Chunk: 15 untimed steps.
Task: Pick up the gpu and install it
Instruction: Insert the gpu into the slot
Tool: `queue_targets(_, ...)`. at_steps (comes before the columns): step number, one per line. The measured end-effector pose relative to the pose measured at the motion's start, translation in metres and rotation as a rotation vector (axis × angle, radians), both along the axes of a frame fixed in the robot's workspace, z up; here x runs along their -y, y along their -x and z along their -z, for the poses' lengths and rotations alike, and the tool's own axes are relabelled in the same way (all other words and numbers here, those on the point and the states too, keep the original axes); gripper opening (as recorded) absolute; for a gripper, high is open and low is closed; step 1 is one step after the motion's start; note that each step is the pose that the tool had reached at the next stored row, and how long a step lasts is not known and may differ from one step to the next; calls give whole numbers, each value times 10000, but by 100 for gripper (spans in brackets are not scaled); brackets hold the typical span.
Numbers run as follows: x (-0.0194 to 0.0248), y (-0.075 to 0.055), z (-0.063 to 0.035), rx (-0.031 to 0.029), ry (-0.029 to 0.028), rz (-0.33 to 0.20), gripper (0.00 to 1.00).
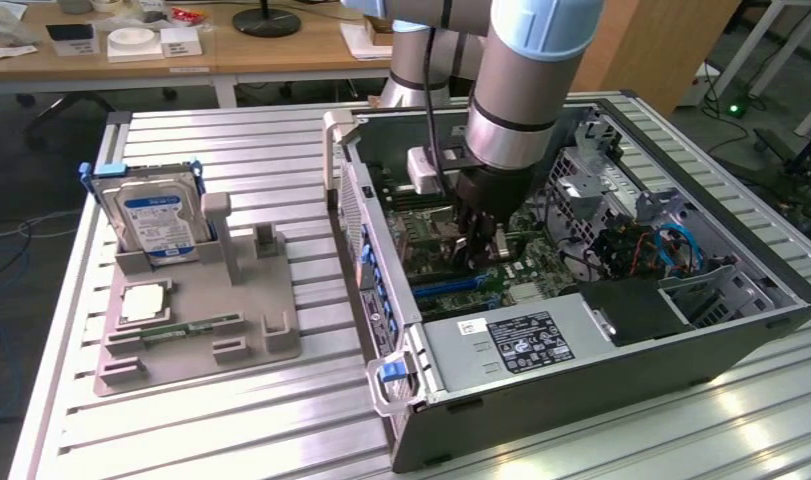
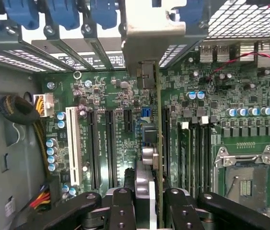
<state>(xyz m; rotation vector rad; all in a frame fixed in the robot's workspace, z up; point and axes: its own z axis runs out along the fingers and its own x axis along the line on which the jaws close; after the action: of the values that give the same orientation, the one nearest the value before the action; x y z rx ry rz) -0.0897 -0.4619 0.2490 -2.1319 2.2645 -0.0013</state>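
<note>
Ribbed, pale metal table (image 1: 245,420) underneath. Behind the computer case (image 1: 579,410), a wooden table (image 1: 112,65) strewn with small items, in an office-like room.

One case, lying open side up. One arm (image 1: 519,90), reaching straight down into the case. On the exterior view's left of the case, one grey holder (image 1: 232,290). Carries one hard drive (image 1: 158,220) stood on edge, one square processor chip (image 1: 141,300) lying flat and one narrow memory stick (image 1: 192,327) lying flat.

From outside: claw (image 1: 479,240) deep inside the case, low over the board, its load hard to make out.

From the wrist: claw (image 2: 148,203) closed partway onto the gpu (image 2: 150,136), one finger on each face, clamping the card. Stands edge-on inside the case, upright over the motherboard (image 2: 111,96), among the long black expansion slots. Silvery bracket toward the case's rear wall and its blue latches (image 2: 63,14). Seated in a slot or not: cannot tell. Also from the wrist: one white slot (image 2: 73,143) and one bare processor socket (image 2: 242,175), on opposite sides of the card.
</note>
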Motion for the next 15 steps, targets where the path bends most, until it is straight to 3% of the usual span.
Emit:
queue_targets(9, 0, 22, 117, -4, 0, -1, 29)
queue_targets(15, 1, 25, 143, -5, 2, -1, 29)
